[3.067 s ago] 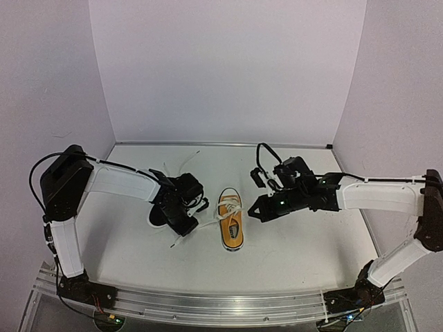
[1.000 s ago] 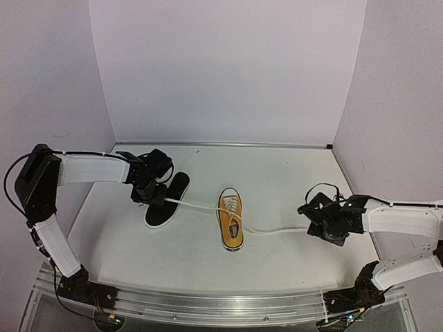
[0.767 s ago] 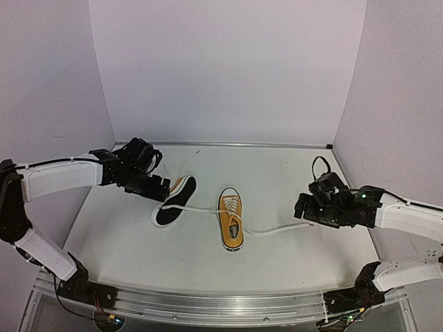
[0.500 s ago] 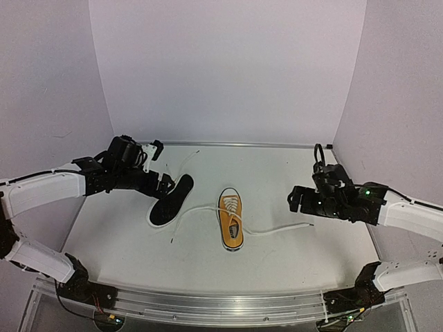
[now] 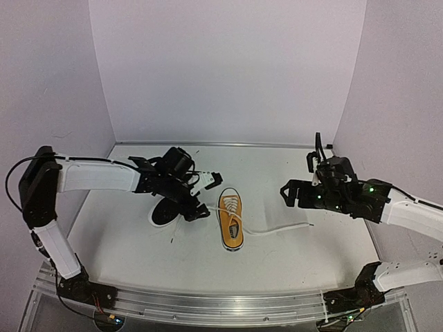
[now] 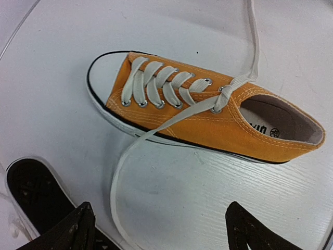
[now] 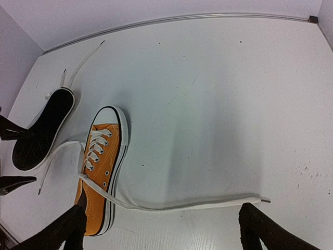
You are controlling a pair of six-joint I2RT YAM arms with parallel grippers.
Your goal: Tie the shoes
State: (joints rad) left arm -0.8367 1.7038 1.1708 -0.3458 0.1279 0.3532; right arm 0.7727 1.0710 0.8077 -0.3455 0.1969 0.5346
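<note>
The orange shoe [image 5: 230, 220] stands upright mid-table, toe toward the back wall, with a single knot [image 6: 226, 92] at its top eyelets. One white lace [image 7: 197, 204] trails slack to the right. The other lace [image 6: 117, 192] curves off to the left across the table. The second shoe [image 5: 162, 211] lies black sole up just left of it, partly under my left arm. My left gripper [image 5: 205, 195] hovers open between the two shoes and holds nothing. Right of the orange shoe, my right gripper [image 5: 291, 193] hangs open and empty above the lace end [image 7: 263, 199].
White walls close in the table on the left, back and right, with a metal strip [image 5: 221, 144] along the back edge. A loose lace of the black-soled shoe [image 7: 86, 58] runs toward the back wall.
Both laces, stretched taut between the grippers a second ago, now lie slack on the table. My left gripper swung right to the orange shoe. The right gripper rose and moved inward.
</note>
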